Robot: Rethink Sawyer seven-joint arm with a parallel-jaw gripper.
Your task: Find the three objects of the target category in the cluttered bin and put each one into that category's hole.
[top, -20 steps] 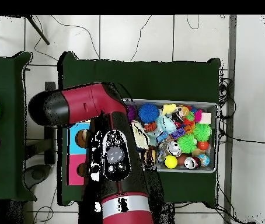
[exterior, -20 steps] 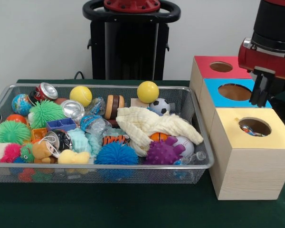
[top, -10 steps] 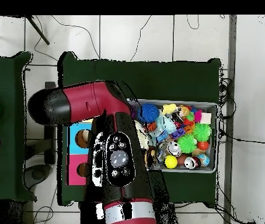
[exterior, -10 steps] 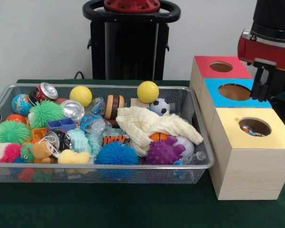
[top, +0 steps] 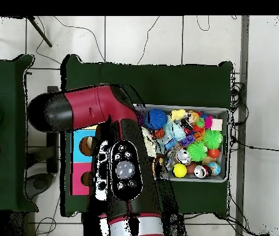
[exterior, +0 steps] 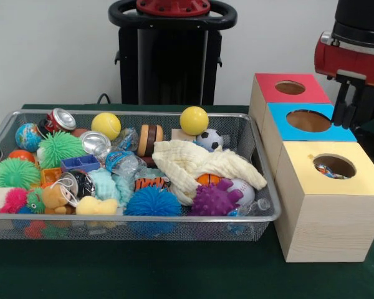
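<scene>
A wire bin [exterior: 266, 210] holds a heap of toys: spiky balls, a yellow ball [exterior: 194, 120], a soccer ball [exterior: 209, 139], a red can [exterior: 60, 118], a silver can [exterior: 95, 141], a crushed plastic bottle [exterior: 121, 162] and a cream cloth [exterior: 202, 163]. To its right stand three wooden boxes with red [exterior: 268, 90], blue [exterior: 277, 113] and yellow [exterior: 299, 156] tops, each with a round hole. A colourful item [exterior: 329, 169] lies inside the yellow box's hole. My gripper [exterior: 350, 109] hangs above the blue box's right edge, closed and holding nothing. The arm [top: 120, 166] hides the gripper in the overhead view.
The black pedestal [exterior: 171, 56] rises behind the bin. In the overhead view the bin [top: 223, 112] lies right of the arm, and the blue box [top: 79, 146] and red box [top: 77, 181] peek out at its left. Green cloth [exterior: 174, 268] covers the table.
The gripper has risen and shifted slightly right, away from the boxes' tops. The bin's contents have not moved.
</scene>
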